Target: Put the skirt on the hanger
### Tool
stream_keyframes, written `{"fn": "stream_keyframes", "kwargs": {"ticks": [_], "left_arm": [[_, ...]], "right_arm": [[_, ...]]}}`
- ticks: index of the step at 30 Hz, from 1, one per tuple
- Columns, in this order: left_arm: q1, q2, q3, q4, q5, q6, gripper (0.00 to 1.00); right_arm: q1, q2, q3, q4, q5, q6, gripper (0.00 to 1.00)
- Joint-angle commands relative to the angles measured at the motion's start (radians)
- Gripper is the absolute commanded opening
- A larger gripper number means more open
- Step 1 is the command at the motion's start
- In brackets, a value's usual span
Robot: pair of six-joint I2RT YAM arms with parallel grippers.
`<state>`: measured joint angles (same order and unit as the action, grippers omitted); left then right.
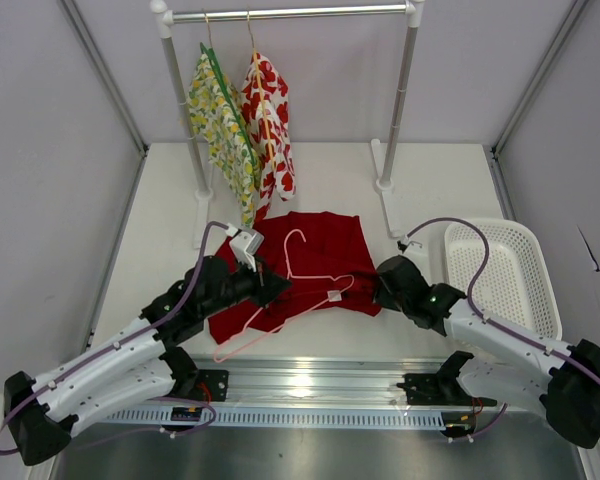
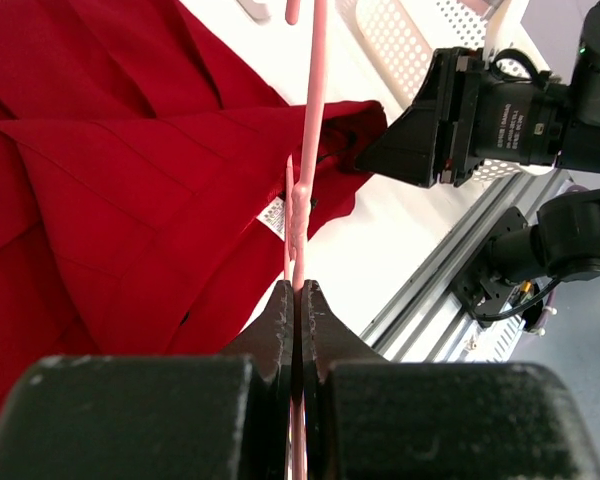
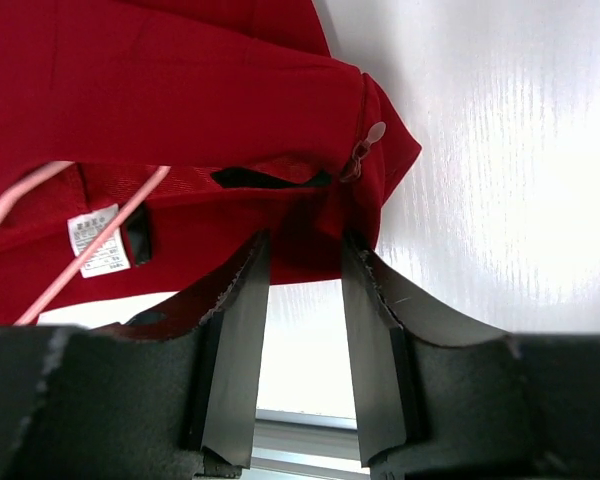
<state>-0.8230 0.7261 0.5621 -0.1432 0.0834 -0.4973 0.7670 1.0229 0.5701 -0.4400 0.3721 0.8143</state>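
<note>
The deep-red skirt lies flat on the table in the middle. The pale pink hanger is held up over it, hook pointing to the back. My left gripper is shut on the hanger's wire at the skirt's left part; the left wrist view shows the wire running out from between the closed jaws over the skirt. My right gripper is open at the skirt's right front corner. In the right wrist view its fingertips straddle the skirt's edge near the zip pull.
A clothes rack at the back holds a yellow-green floral garment and a white garment with red flowers. A white basket stands at the right. A metal rail runs along the near edge.
</note>
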Motion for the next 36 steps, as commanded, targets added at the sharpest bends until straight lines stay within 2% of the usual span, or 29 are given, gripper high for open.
{"fn": "stream_keyframes", "kwargs": {"ticks": [1,10,36], "left_arm": [[0.007,0.010,0.042,0.047,0.021,0.003,0.00],[0.007,0.024,0.042,0.050,0.033,0.003,0.00],[0.007,0.010,0.022,0.057,0.047,-0.001,0.00]], "right_arm": [[-0.003,0.006,-0.004,0.032,0.014,0.000,0.40],[0.018,0.103,0.037,0.110,0.019,0.012,0.41],[0.089,0.256,0.152,0.073,0.186,0.187,0.40]]}}
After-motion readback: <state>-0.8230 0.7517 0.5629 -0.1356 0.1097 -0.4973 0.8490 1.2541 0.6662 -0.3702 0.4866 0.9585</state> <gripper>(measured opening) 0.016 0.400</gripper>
